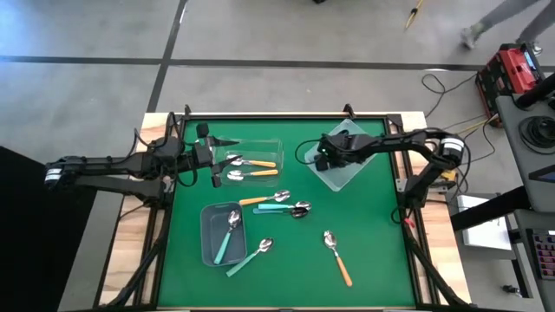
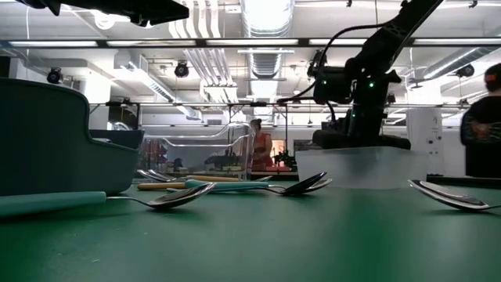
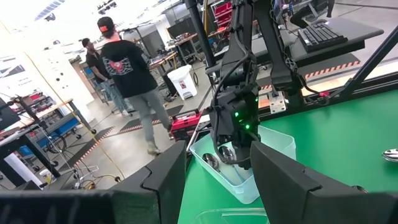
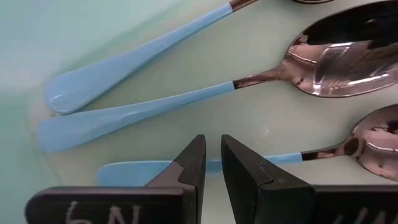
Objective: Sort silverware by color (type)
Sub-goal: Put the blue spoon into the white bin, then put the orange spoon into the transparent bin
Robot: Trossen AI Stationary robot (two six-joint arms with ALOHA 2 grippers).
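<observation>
My right gripper (image 1: 323,159) points steeply down into the pale bin (image 1: 354,173) at the table's far right. Its fingers (image 4: 213,165) stand all but shut, a thin gap between them. Three spoons with light blue handles lie flat on that bin's floor; the nearest one's handle (image 4: 134,171) passes under the fingertips. My left gripper (image 1: 215,160) hovers open and level, high over the left end of the clear bin (image 1: 269,147), where two orange spoons (image 1: 256,167) lie. On the mat lie an orange spoon (image 1: 257,200), a teal one (image 1: 279,207), a dark one (image 1: 300,209), another teal (image 1: 250,257) and another orange (image 1: 338,257). My right gripper comes from above, slanting down, over about the middle of the nearest blue spoon's handle (image 4: 283,158). The handle runs crosswise under both fingertips, which hide the place, so I cannot tell whether they touch it. The spoon lies flat on the bin's floor.
A grey-blue bin (image 1: 208,234) near the table's front left holds one teal spoon (image 1: 230,236). A raised black frame (image 1: 286,115) runs along the green mat's far edge. People stand in the room beyond (image 3: 127,68). Bare mat lies at the front right (image 1: 381,260).
</observation>
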